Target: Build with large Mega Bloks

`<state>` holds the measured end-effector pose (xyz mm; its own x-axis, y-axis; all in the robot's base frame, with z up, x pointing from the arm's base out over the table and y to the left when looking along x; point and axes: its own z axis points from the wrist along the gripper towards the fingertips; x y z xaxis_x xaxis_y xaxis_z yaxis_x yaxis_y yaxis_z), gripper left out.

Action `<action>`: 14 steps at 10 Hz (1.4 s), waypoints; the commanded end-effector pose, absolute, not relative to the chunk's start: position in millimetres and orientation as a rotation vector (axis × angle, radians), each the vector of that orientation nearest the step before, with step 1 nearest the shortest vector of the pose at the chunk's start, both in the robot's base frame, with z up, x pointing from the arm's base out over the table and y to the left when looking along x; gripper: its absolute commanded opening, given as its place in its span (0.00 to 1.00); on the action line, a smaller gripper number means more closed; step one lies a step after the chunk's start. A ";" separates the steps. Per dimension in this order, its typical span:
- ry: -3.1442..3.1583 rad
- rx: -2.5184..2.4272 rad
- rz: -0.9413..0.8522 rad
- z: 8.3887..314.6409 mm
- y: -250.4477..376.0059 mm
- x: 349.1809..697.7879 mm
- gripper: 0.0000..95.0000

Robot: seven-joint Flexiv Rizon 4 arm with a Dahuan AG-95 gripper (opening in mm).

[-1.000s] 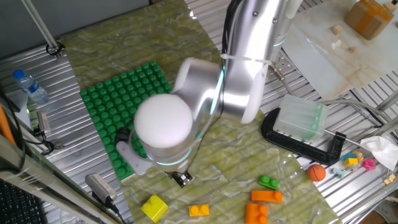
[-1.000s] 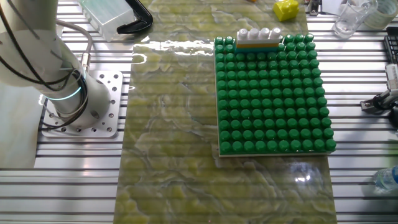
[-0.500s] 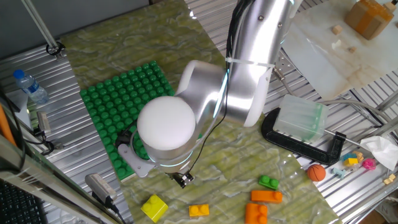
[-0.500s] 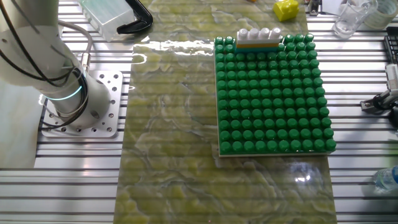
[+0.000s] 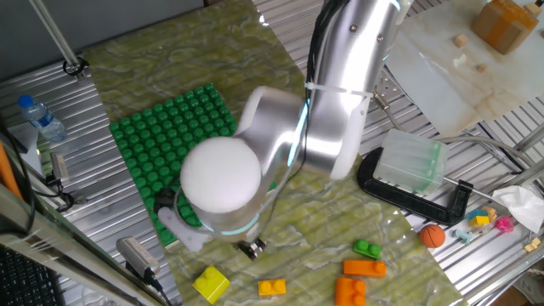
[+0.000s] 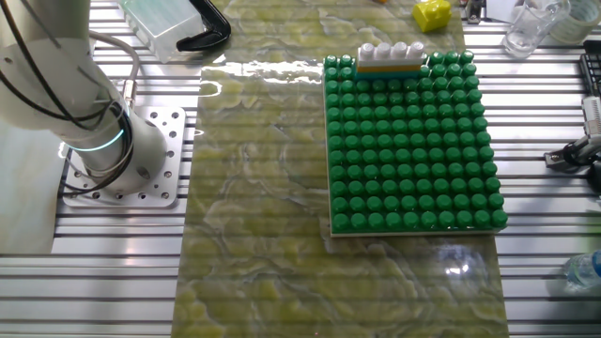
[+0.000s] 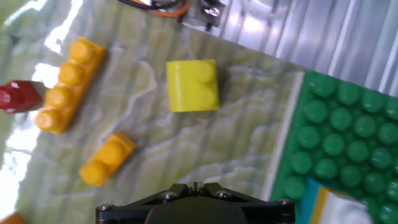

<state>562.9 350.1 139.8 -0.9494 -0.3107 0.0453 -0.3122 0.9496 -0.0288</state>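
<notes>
Gripper (image 5: 248,247) hangs low over the marbled mat (image 6: 263,188) just off the edge of the green baseplate (image 6: 413,150), with nothing visible between its tips; whether they stand apart or together I cannot tell, since the hand view shows only the dark body at the bottom edge and the arm's elbow hides most of it in one fixed view. Going by size, the baseplate carries the only building done so far: a white four-stud brick (image 6: 389,52) stacked on an orange brick (image 6: 389,67) along one edge row, with every other stud bare. I judge the build barely begun. Loose Mega Bloks remain on the mat: a long orange brick (image 7: 68,84), a yellow two-stud brick (image 7: 192,86) and a short orange brick (image 7: 107,158) in the hand view, and in one fixed view a green brick (image 5: 367,250) and more orange ones nearby. A small orange ball (image 5: 433,235) lies further off, near a black clamp (image 5: 416,195).
</notes>
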 end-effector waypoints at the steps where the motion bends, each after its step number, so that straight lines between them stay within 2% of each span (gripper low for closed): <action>1: -3.097 0.372 0.066 133.1 373.0 560.2 0.00; 3: -3.116 0.310 0.040 128.3 393.9 554.9 0.00; 5: -3.109 0.316 0.033 128.9 394.2 555.3 0.00; 8: -3.119 0.281 0.114 128.9 394.2 555.3 0.00; 14: -3.093 0.404 0.089 124.2 387.3 552.7 0.00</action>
<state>553.9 388.8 124.4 -0.9607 -0.2749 0.0394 -0.2769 0.9589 -0.0624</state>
